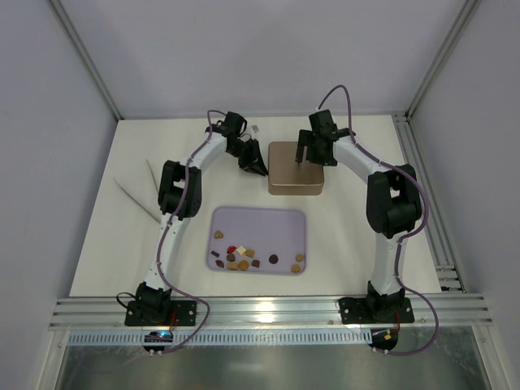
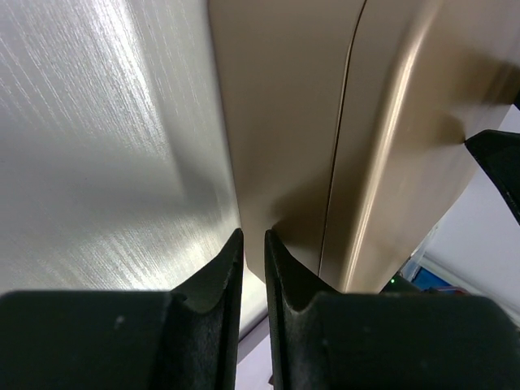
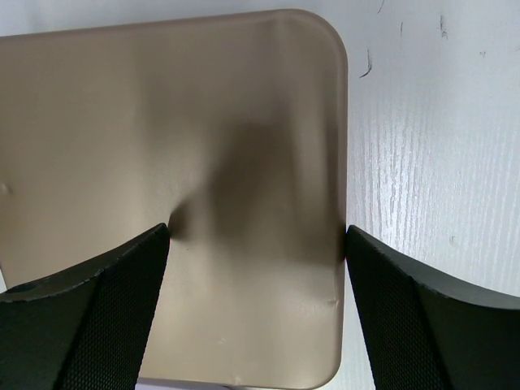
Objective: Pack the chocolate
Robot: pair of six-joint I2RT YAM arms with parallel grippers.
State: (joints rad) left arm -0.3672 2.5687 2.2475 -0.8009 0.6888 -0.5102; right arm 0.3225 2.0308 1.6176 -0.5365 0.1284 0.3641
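Observation:
Several small pieces of chocolate point(image 1: 243, 264), dark brown, tan and one red, lie loose on the lavender tray point(image 1: 268, 223). Behind the tray stands a closed tan box point(image 1: 296, 167). My left gripper point(image 1: 255, 168) is low at the box's left side. In the left wrist view its fingers point(image 2: 253, 236) stand almost together, with nothing seen between them and the box wall point(image 2: 284, 122) just ahead. My right gripper point(image 1: 301, 156) hovers over the lid point(image 3: 203, 122). Its jaws point(image 3: 257, 230) are open wide, one tip on the lid top, the other at its right edge.
Two thin sticks point(image 1: 134, 199) lie on the white table at the left. An aluminium rail point(image 1: 268, 311) runs along the near edge and another point(image 1: 422, 187) down the right side. Grey enclosure walls close in the back and both sides.

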